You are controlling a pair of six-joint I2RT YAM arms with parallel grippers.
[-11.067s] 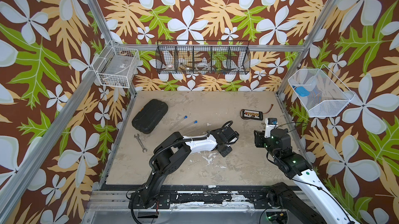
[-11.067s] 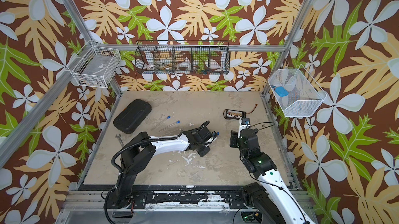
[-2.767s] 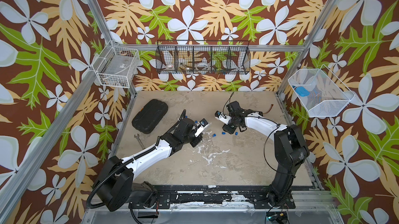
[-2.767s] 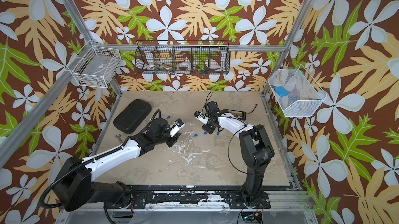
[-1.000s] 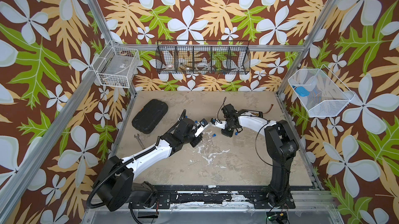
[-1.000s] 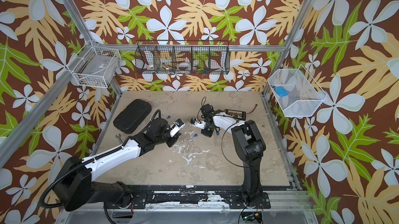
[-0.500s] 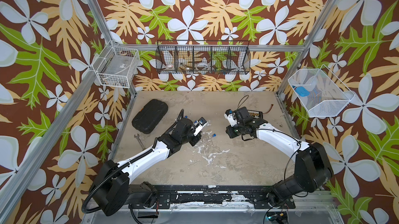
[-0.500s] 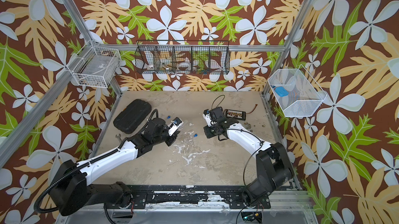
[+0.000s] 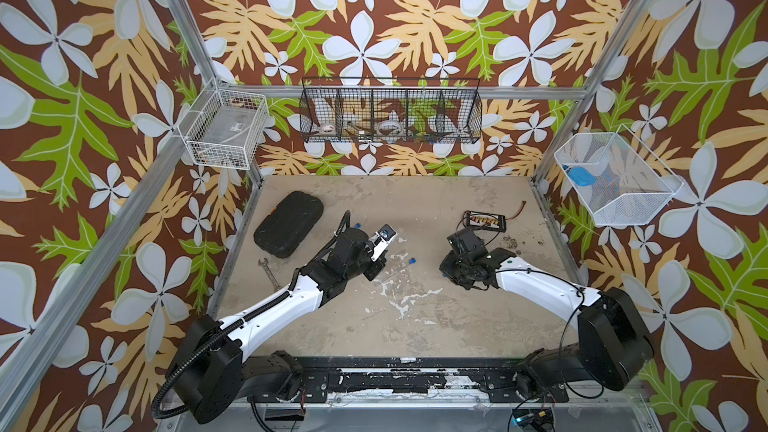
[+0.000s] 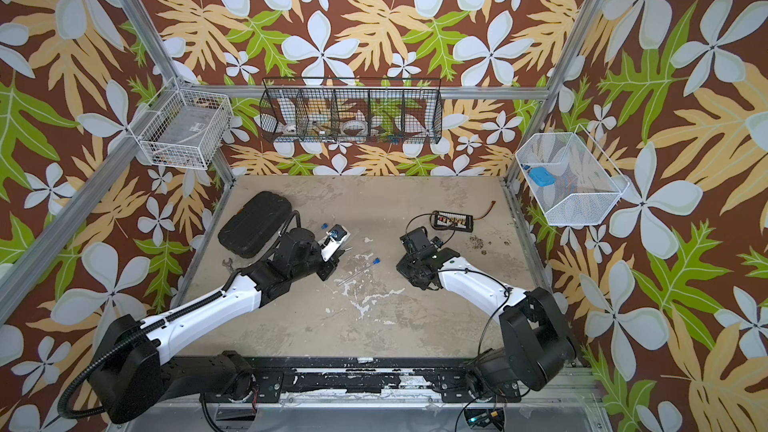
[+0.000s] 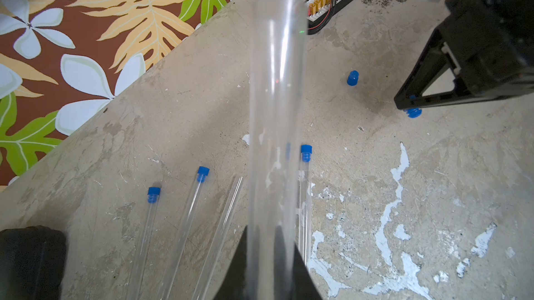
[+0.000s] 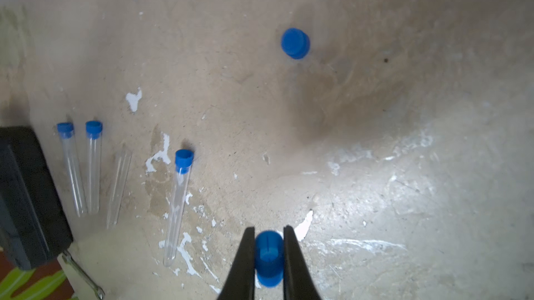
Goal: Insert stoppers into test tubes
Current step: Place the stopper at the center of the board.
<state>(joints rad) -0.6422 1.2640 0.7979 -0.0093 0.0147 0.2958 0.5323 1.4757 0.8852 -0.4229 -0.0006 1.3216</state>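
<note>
The right gripper (image 12: 269, 230) is low over the worn beige tabletop (image 9: 415, 326). Its jaws are clamped on a small bright blue cylindrical plastic stopper (image 12: 269, 269). This stopper is held clear of the surface.

The left gripper (image 11: 271, 281) has its jaws closed on a long, thin, clear transparent test tube (image 11: 277, 96). The tube projects beyond the fingertips, with its open, unplugged end away from the gripper and off the tabletop.

Four more tubes lie flat and roughly parallel on the tabletop:
- a first plugged tube (image 12: 176, 212), nearest the right gripper;
- an unplugged tube (image 12: 118, 191) beside it;
- a second plugged tube (image 12: 93, 174) and a third plugged tube (image 12: 73, 174), side by side, just beside a black rectangular plastic case (image 9: 289, 224).

A grey metal wrench (image 9: 268, 272) lies at the near edge of the case. A loose blue stopper (image 12: 295, 43) rests on the tabletop, well apart from the tubes.

Farther back, a black connector board with yellow sockets (image 9: 484, 221) lies toward the right side. A black wire basket (image 9: 390, 118) hangs on the far wall. One white wire basket (image 9: 224, 130) is mounted at the left corner, and a white mesh basket (image 9: 615, 180) on the right wall.
</note>
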